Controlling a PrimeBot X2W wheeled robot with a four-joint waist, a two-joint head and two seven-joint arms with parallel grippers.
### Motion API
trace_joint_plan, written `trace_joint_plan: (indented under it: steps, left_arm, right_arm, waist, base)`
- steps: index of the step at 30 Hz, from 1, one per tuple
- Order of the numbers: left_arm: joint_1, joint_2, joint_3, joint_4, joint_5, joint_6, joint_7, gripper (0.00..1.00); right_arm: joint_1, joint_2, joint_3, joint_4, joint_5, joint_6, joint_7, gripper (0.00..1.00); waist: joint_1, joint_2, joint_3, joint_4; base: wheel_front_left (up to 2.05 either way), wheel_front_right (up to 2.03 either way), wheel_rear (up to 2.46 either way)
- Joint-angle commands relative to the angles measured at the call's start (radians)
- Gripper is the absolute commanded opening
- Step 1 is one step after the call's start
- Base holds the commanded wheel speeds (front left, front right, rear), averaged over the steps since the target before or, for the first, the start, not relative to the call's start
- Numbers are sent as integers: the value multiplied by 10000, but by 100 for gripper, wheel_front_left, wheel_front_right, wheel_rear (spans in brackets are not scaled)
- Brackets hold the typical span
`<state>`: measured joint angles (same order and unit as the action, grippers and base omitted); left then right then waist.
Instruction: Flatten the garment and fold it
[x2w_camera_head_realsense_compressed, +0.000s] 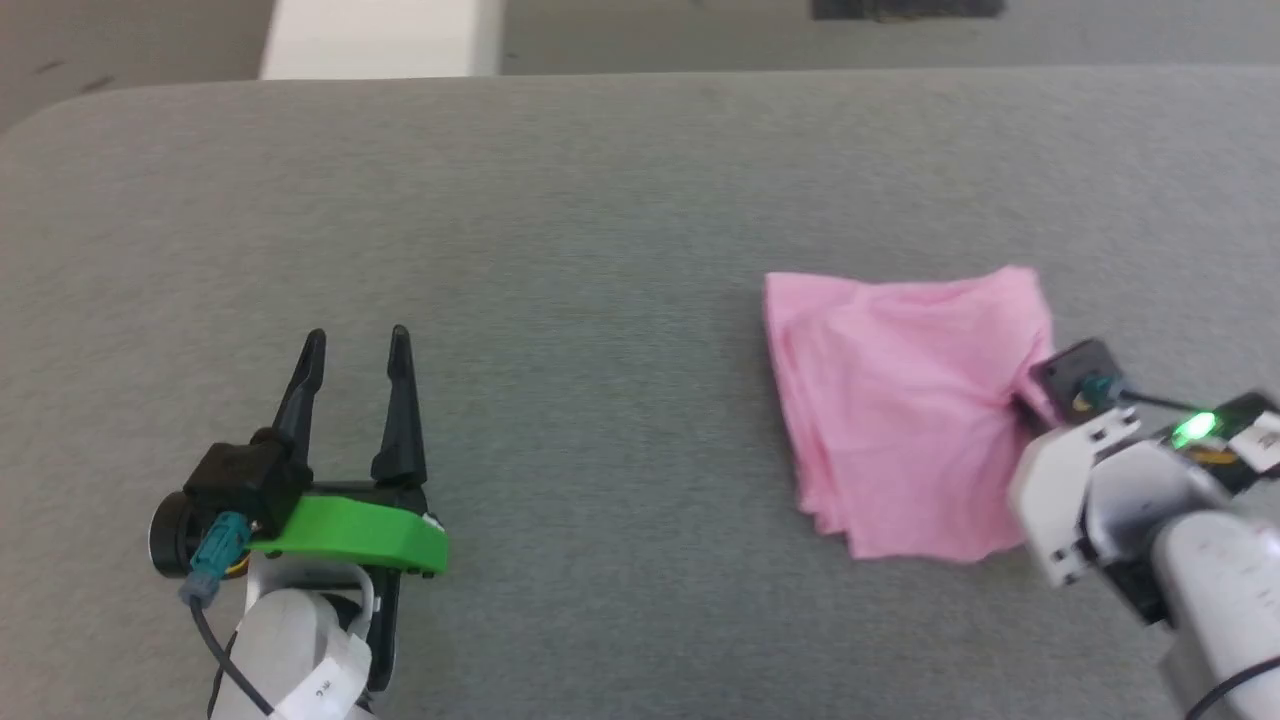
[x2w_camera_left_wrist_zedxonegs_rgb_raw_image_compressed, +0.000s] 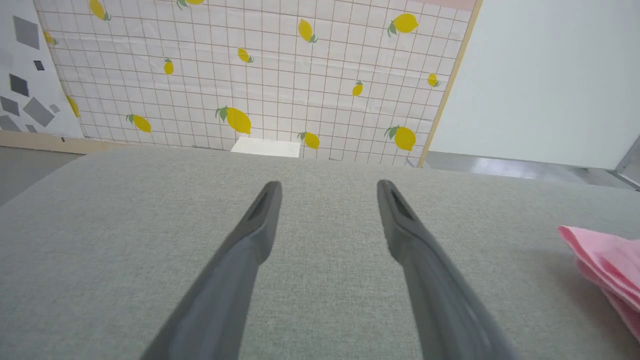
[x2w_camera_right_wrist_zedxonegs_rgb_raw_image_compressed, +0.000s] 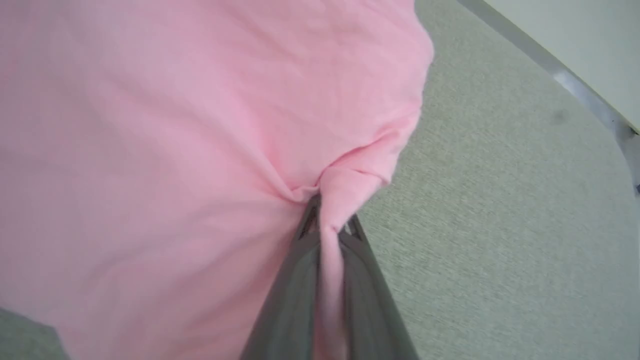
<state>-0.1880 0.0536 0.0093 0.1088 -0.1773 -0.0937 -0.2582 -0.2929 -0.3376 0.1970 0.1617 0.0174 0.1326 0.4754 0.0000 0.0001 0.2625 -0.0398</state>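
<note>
Hovering at near left, the left gripper (x2w_camera_head_realsense_compressed: 357, 335) holds nothing, jaws wide apart, above grey tabletop (x2w_camera_head_realsense_compressed: 600, 200). Right of centre lie the pink shorts (x2w_camera_head_realsense_compressed: 900, 400), layered and wrinkled. The right gripper (x2w_camera_right_wrist_zedxonegs_rgb_raw_image_compressed: 327, 220) has its jaws closed on their right edge. Flattening seems begun; next, probably draw the cloth leftward, where room lies open.

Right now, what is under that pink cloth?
The cloth lies in folded layers on the grey table, which shows beside it. Anything beneath the layers is covered, so I cannot tell. The right claw pinches a bunch of its edge.
</note>
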Motion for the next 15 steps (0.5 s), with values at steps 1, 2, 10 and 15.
trace_joint_plan:
  steps: [1, 2, 10, 15]
  left_arm:
    - [-193, 0, -16, -66, 126, -77, -36, 100]
    - [-248, 13, -24, -93, 159, -98, -36, 100]
    - [-776, 283, -132, -298, 433, -201, -36, 100]
    - [-1084, 585, -255, -526, 578, -241, -36, 100]
  right_arm:
    - [-334, -376, 170, -8, -32, -19, -16, 0]
    - [-528, -678, 292, 36, 6, -19, -68, 0]
    - [-1944, -2036, 670, 1076, 103, -19, -872, 0]
    - [-2649, -2257, 401, 2036, -159, -19, -1387, 0]
  waist:
    - [0, -1, 434, -1053]
    - [0, -1, 531, -1313]
    - [0, -1, 1423, -2862]
    - [0, -1, 2074, -3348]
  base:
    - [0, 0, 0]
    - [0, 0, 0]
    - [0, 0, 0]
    - [0, 0, 0]
